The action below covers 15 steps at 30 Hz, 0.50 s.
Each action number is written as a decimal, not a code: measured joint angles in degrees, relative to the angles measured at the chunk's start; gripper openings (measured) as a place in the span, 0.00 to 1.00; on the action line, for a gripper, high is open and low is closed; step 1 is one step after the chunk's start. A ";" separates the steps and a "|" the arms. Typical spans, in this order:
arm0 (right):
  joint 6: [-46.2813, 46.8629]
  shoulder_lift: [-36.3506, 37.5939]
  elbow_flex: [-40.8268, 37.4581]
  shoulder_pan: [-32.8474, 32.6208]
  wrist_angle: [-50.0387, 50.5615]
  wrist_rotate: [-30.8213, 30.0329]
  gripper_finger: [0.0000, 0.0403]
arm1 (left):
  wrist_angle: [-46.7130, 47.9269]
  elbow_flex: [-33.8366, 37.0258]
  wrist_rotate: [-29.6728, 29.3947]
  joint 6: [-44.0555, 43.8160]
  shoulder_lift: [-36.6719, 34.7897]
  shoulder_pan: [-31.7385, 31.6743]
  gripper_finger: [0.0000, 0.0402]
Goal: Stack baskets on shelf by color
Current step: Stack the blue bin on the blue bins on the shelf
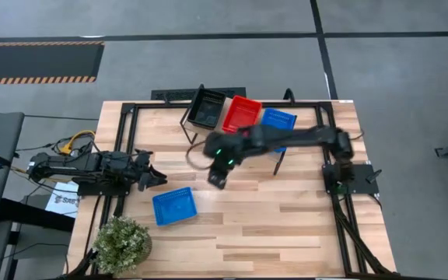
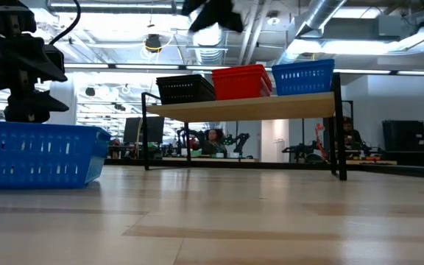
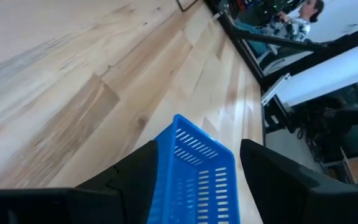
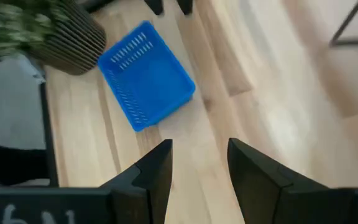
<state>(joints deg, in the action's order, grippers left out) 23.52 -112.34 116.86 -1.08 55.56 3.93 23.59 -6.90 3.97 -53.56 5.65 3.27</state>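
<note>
Right hand [image 1: 218,179] hangs empty above the tabletop [image 1: 286,225], fingers parted; left hand [image 1: 155,178] waits wide beside a lone blue basket [image 1: 174,206]; black [image 1: 208,107], red [image 1: 241,113], blue [image 1: 278,120] baskets sit on the shelf [image 2: 249,109]

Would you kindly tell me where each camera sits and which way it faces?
High: overhead, straight down; table, shelf, both arms.
Low: table height, level toward shelf; arms come in from above.
Left wrist: past open left gripper at blue basket.
Right wrist: down past open right gripper.
Shared: that blue basket shows in all four.
</note>
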 joint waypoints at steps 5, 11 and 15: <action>9.85 -7.96 0.00 -2.02 -5.89 -0.43 0.43 | -0.42 0.02 1.67 2.19 0.00 0.00 0.54; 18.73 -15.48 0.04 -3.08 -13.89 1.97 0.44 | -0.44 0.02 1.68 4.44 0.00 0.00 0.54; 22.31 -19.19 0.06 -4.09 -18.55 2.05 0.44 | -0.45 0.02 1.68 5.35 0.00 0.00 0.53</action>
<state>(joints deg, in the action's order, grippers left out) 45.83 -131.53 116.92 -5.18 37.01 5.98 23.15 -6.87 5.65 -48.21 5.65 3.27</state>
